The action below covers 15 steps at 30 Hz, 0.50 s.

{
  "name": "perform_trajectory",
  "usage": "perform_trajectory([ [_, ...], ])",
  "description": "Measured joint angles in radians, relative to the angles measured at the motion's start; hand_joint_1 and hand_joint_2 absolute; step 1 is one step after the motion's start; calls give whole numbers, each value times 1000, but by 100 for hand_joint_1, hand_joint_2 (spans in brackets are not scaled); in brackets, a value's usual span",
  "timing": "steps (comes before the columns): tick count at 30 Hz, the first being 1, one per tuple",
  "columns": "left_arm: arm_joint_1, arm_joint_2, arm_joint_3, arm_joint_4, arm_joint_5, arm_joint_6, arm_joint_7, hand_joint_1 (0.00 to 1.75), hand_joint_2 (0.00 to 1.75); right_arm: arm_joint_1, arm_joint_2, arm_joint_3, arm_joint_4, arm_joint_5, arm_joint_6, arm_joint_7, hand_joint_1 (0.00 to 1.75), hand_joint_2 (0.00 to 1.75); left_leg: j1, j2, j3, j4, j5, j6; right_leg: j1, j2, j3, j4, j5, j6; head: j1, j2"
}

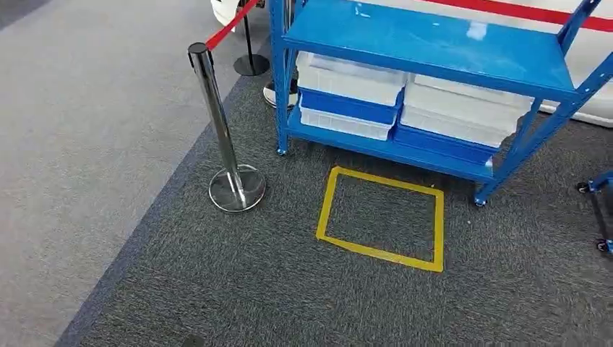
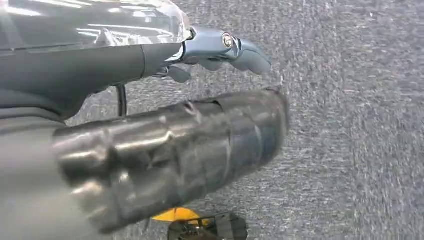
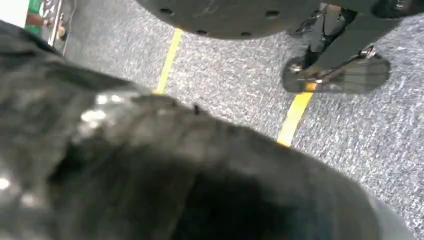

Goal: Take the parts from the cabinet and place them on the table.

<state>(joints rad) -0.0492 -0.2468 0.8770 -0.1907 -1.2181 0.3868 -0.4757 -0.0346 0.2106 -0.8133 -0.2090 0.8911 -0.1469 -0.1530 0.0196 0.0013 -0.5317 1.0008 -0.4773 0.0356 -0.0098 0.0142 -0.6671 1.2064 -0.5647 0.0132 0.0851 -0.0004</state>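
Observation:
The blue cabinet point(image 1: 426, 43) stands ahead on the dark carpet. Its lower shelf carries stacked white and blue bins point(image 1: 352, 97) and a second stack point(image 1: 463, 116); what lies inside them is hidden. In the left wrist view my left hand point(image 2: 220, 90) hangs over the carpet, its grey fingers point(image 2: 235, 47) apart from the thick dark thumb point(image 2: 200, 145), with nothing between them. The right wrist view has my right hand point(image 3: 165, 170) as a blurred dark mass close to the lens, and its fingers cannot be made out.
A yellow tape square point(image 1: 383, 217) marks the floor in front of the cabinet. A chrome stanchion point(image 1: 228, 166) with a red belt point(image 1: 231, 25) stands to the left. A blue wheeled frame point(image 1: 600, 210) sits at the right edge. Lighter grey floor lies far left.

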Motion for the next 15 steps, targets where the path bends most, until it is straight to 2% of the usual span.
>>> perform_trajectory([
  [1, 2, 0, 0, 0, 0, 0, 0, 0, 0, 0, 0, 0, 0, 0, 0, 0, 0, 0, -1, 12, 0, 0, -2, 1, -3, -2, -36, 72, -29, 5, 0, 0],
  [2, 3, 0, 0, 0, 0, 0, 0, 0, 0, -1, 0, 0, 0, 0, 0, 2, 0, 0, -1, 22, 0, 1, -4, 1, -6, -3, -57, 115, -36, 8, 0, 0],
  [3, 3, 0, 0, 0, 0, 0, 1, 0, 0, 0, 0, 0, 0, 0, 0, 3, 0, 0, 0, 30, 1, 2, -5, -1, -9, -5, -54, 109, -18, 12, 0, 0],
  [4, 2, 0, 0, 0, 0, 0, 1, 0, 0, 2, 0, 0, 0, 0, 0, 4, 0, 0, 0, 36, 3, 4, -9, -2, -13, -8, -28, 59, 18, 14, 0, 0],
  [5, 1, 0, 0, 0, 0, 0, 1, 0, 0, 3, 0, 0, 0, 0, 0, 4, 0, 0, 1, 42, 5, 7, -13, -6, -15, -16, 14, -19, 62, 14, 0, 0],
  [6, 1, 0, 0, 0, 0, 0, 1, 0, 0, 3, -1, 0, 0, 0, 0, 4, 0, 0, 1, 47, 9, 11, -18, -11, -15, -33, 63, -110, 102, 12, 0, 0],
  [7, 1, 0, 0, 0, 0, 2, 1, 0, 0, 0, 0, 0, 0, 0, 0, 3, 0, 0, 0, 53, 10, 11, -22, -17, -9, -72, 85, -157, 85, 4, 0, 0],
  [8, 0, 0, 0, 0, -1, 3, 0, 0, 0, -1, 0, 0, 0, 0, 1, 2, 0, 0, -8, 60, 10, 17, -26, -25, -2, -67, 83, -165, 93, -3, -1, 0],
  [11, -1, 0, 0, 0, -1, 5, -2, 0, 0, 0, -1, 0, 0, 0, 1, 2, 0, 0, -7, 73, 18, 6, -25, -41, 4, -45, 76, -158, 90, -20, -1, 0],
  [12, -3, 0, 0, 0, -1, 5, -3, 0, 0, 0, -1, 0, 0, -1, 1, 2, 0, 0, -6, 75, 21, 7, -29, -48, -4, -38, 80, -168, 95, -29, -1, 0],
  [13, -4, 0, 0, 0, -1, 5, -4, 0, 0, 1, 0, 0, 0, -1, 2, 2, 0, 0, -1, 46, 15, 27, -46, -54, -7, -32, 85, -174, 98, -35, 0, 0],
  [14, -5, 0, 0, 0, 0, 5, -6, 0, 0, 0, 0, 0, 0, -1, 2, 2, 0, 0, -1, 25, -8, 78, -81, -54, -7, -29, 85, -174, 98, -45, -2, 0],
  [15, -5, 0, 0, 0, 0, 5, -6, 0, 0, -1, 0, -1, 0, -1, 2, 2, 0, 0, -1, 16, -45, 158, -123, -55, -4, -23, 84, -174, 97, -50, -1, 0],
])
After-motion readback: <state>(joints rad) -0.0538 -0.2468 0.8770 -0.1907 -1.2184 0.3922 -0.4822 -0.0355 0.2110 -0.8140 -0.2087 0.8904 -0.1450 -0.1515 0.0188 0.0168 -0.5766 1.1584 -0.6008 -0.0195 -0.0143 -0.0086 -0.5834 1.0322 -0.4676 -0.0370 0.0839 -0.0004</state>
